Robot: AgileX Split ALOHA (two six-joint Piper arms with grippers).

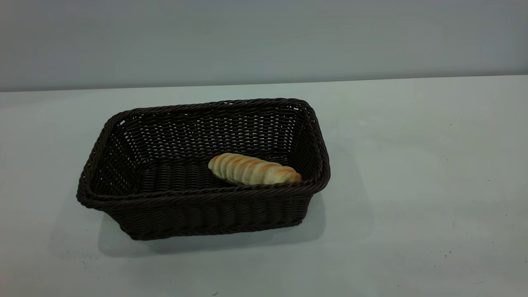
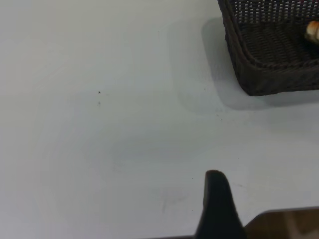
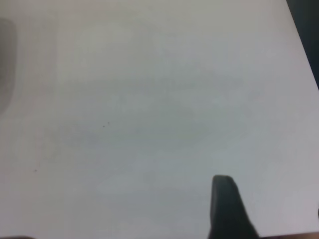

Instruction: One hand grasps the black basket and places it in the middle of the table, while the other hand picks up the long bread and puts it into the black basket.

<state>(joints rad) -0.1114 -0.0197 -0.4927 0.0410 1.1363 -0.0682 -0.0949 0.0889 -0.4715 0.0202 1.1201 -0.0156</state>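
Note:
The black basket (image 1: 206, 194) stands on the table (image 1: 412, 185), a little left of the middle. The long bread (image 1: 253, 169) lies inside it, on the floor near its right end. Neither arm shows in the exterior view. In the left wrist view a corner of the basket (image 2: 271, 64) and a tip of the bread (image 2: 313, 31) show far off. My left gripper (image 2: 215, 209) hangs over bare table, well apart from the basket and holding nothing. My right gripper (image 3: 227, 209) hangs over bare table, with neither basket nor bread in its view.
The tabletop is off-white with a few dark specks (image 2: 98, 92). A plain grey wall (image 1: 264, 37) rises behind the table's far edge. The right wrist view shows a table edge (image 3: 299, 35) with dark space beyond it.

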